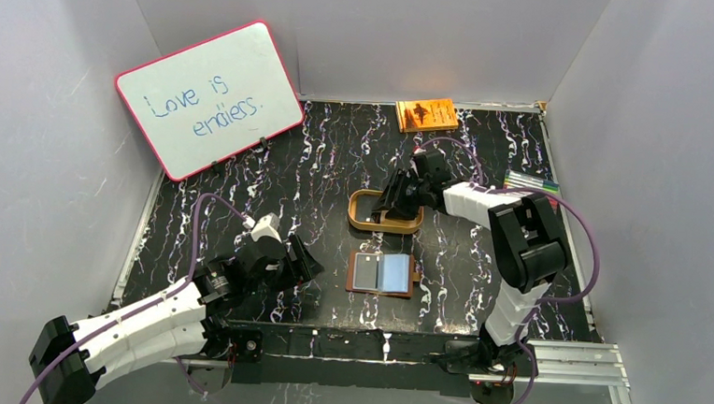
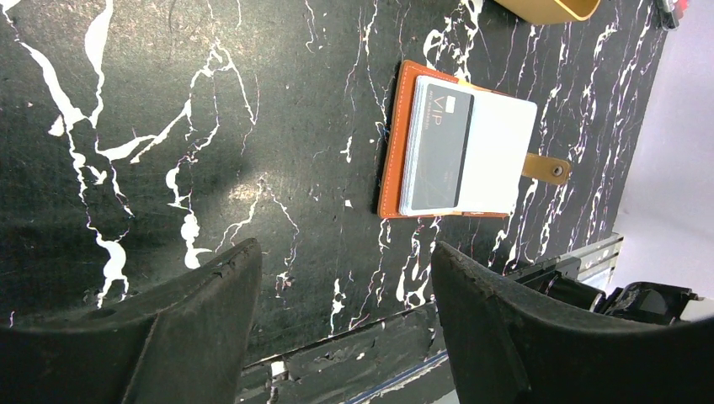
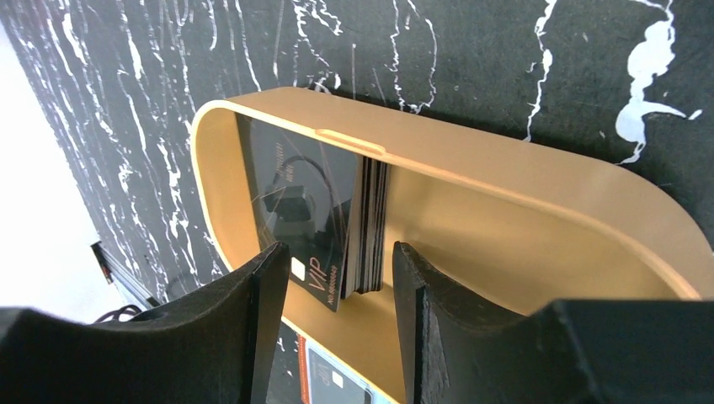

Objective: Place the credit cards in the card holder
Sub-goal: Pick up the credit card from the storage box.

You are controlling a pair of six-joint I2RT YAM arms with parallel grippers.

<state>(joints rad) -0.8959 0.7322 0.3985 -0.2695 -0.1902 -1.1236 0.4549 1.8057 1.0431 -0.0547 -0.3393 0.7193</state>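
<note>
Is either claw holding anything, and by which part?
Left claw: nothing. Right claw straddles one end of the card stack in the tray; grip cannot be told.

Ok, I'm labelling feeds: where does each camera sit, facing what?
Top external: above, behind the robot, looking down on the black marbled table; both arms.
Left wrist: arm-mounted, facing the open brown leather card holder; left hand.
Right wrist: over the tan oval tray, facing dark cards; right hand.
Top and left share the card holder.
</note>
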